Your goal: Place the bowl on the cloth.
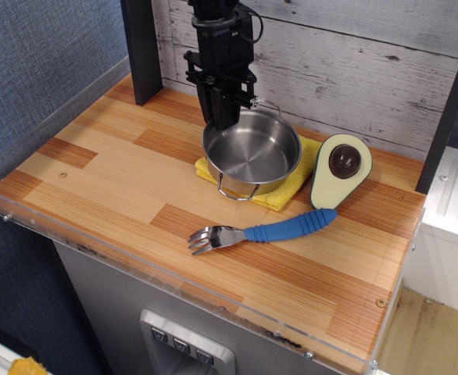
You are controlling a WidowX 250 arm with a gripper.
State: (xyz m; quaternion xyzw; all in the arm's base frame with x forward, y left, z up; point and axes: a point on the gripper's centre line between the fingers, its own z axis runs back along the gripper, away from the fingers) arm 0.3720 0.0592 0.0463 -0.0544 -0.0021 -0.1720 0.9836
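Note:
The shiny steel bowl (252, 155) with two wire loop handles rests over the yellow cloth (293, 186) at the back middle of the wooden table. It covers most of the cloth, so only the cloth's right and front edges show. My black gripper (222, 119) comes straight down from above and its fingers are closed on the bowl's back-left rim. The fingertips are partly hidden by the rim.
A cream half-avocado toy (340, 168) with a brown pit lies just right of the cloth. A blue-handled metal fork (270, 231) lies in front of the bowl. A black post (141, 47) stands at the back left. A clear plastic lip (135, 262) edges the table's front.

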